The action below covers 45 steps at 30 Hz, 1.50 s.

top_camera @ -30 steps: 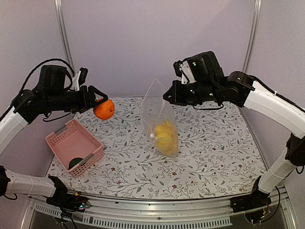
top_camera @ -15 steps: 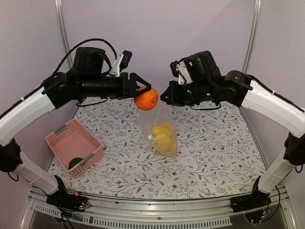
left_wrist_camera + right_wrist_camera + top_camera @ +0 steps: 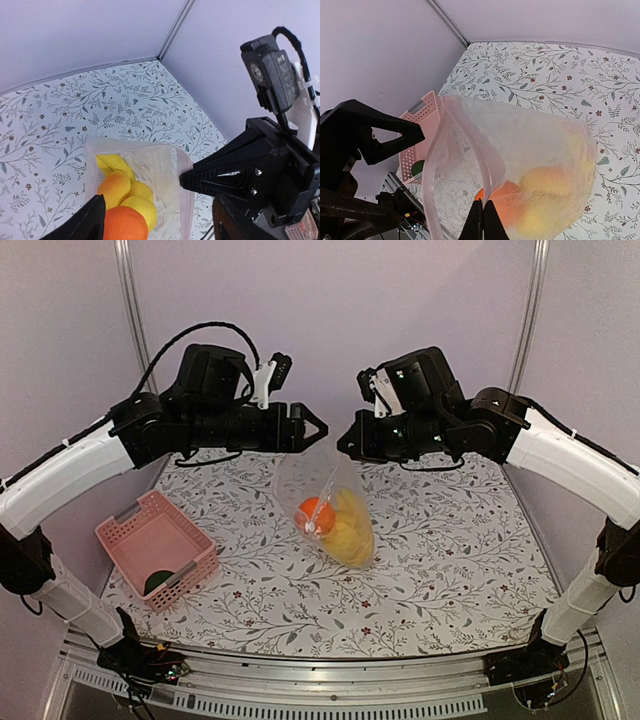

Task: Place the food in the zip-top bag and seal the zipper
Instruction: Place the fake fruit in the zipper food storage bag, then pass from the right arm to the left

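The clear zip-top bag hangs above the table with its mouth open. My right gripper is shut on its mouth edge and holds it up; in the right wrist view the gripper pinches the zipper strip. The round orange lies inside the bag beside the yellow fruits. My left gripper is open and empty just above the mouth; its view looks down on the orange and the yellow pieces in the bag. A dark green piece lies in the pink basket.
The pink slatted basket sits at the table's left front, and shows in the right wrist view. Floral table cover spreads around the bag. Pale lilac walls and grey frame posts close the back.
My left gripper carried the orange rightwards over the bag mouth, opened and let it go. The orange now lies in the bag. The right gripper kept its hold.
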{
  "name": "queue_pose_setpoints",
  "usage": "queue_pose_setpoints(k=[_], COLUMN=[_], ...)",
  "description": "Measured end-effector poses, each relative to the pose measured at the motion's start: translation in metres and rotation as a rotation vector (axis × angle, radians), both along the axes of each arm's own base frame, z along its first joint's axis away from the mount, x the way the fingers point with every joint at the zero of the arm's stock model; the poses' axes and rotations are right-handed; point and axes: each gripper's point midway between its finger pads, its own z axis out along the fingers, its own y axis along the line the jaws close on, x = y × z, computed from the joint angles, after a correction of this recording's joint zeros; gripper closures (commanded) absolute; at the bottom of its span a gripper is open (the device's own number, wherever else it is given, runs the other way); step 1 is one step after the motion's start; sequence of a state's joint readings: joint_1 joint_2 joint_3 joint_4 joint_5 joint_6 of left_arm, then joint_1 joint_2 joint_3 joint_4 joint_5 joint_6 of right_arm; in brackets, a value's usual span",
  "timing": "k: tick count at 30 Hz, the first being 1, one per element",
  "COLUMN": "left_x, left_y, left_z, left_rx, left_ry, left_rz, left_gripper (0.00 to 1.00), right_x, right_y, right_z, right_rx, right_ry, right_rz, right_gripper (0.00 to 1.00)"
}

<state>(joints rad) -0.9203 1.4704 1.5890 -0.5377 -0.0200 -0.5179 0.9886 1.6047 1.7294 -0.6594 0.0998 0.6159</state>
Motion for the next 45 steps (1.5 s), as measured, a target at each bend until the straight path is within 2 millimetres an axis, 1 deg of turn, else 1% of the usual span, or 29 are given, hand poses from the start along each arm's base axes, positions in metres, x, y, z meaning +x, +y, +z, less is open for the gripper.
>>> queue_pose_setpoints(k=[2, 6, 8, 12, 15, 18, 21, 22, 24, 26, 29, 31, 33, 35, 37, 39, 42, 45], left_x=[0.001, 0.002, 0.002, -0.002, -0.008, -0.011, -0.008, -0.008, -0.011, -0.018, -0.033, -0.042, -0.051, -0.062, -0.070, -0.074, -0.076, -0.073], left_y=[-0.001, -0.003, -0.004, 0.000, 0.014, 0.035, 0.059, 0.065, 0.076, 0.084, 0.092, 0.093, 0.089, 0.080, 0.072, 0.065, 0.054, 0.039], left_z=[-0.003, -0.008, -0.006, 0.006, 0.022, 0.037, 0.044, 0.044, 0.038, 0.025, -0.005, -0.022, -0.036, -0.046, -0.049, -0.047, -0.046, -0.054], left_rx=[0.012, 0.030, 0.033, 0.028, 0.020, 0.006, -0.004, -0.006, -0.008, -0.003, -0.005, -0.011, -0.026, -0.032, -0.043, -0.062, -0.088, -0.088], left_ry=[-0.003, -0.007, -0.018, -0.051, -0.088, -0.098, -0.086, -0.078, -0.057, -0.021, 0.056, 0.106, 0.155, 0.196, 0.220, 0.230, 0.243, 0.264], left_rz=[-0.001, -0.007, -0.015, -0.029, -0.016, 0.014, 0.067, 0.080, 0.102, 0.111, 0.107, 0.094, 0.072, 0.039, 0.012, -0.006, -0.027, -0.043], left_gripper=[0.18, 0.12, 0.10, 0.02, 0.00, 0.00, 0.00, 0.00, 0.01, 0.03, 0.07, 0.09, 0.11, 0.13, 0.13, 0.14, 0.16, 0.19], right_x=[0.000, 0.000, 0.000, 0.002, 0.004, 0.008, 0.010, 0.010, 0.013, 0.017, 0.025, 0.031, 0.036, 0.040, 0.045, 0.049, 0.053, 0.056], right_y=[0.000, -0.001, -0.001, -0.003, 0.001, 0.006, 0.007, 0.007, 0.008, 0.008, 0.005, 0.002, -0.001, -0.004, -0.007, -0.011, -0.015, -0.018], right_z=[0.000, -0.001, -0.001, 0.004, 0.012, 0.018, 0.020, 0.020, 0.020, 0.020, 0.016, 0.013, 0.009, 0.008, 0.009, 0.010, 0.012, 0.013], right_rx=[-0.002, -0.005, -0.007, -0.007, -0.002, 0.004, -0.002, -0.005, -0.008, -0.018, -0.039, -0.061, -0.075, -0.085, -0.087, -0.087, -0.084, -0.079], right_ry=[0.001, 0.002, 0.000, -0.010, -0.020, -0.033, -0.044, -0.045, -0.049, -0.056, -0.065, -0.069, -0.071, -0.076, -0.084, -0.091, -0.098, -0.101], right_rz=[0.000, -0.002, -0.006, -0.018, -0.015, -0.010, -0.005, -0.007, -0.013, -0.033, -0.075, -0.110, -0.144, -0.179, -0.214, -0.248, -0.289, -0.320], right_gripper=[1.00, 1.00, 1.00, 1.00, 1.00, 1.00, 1.00, 1.00, 1.00, 1.00, 1.00, 1.00, 1.00, 1.00, 1.00, 1.00, 1.00, 1.00])
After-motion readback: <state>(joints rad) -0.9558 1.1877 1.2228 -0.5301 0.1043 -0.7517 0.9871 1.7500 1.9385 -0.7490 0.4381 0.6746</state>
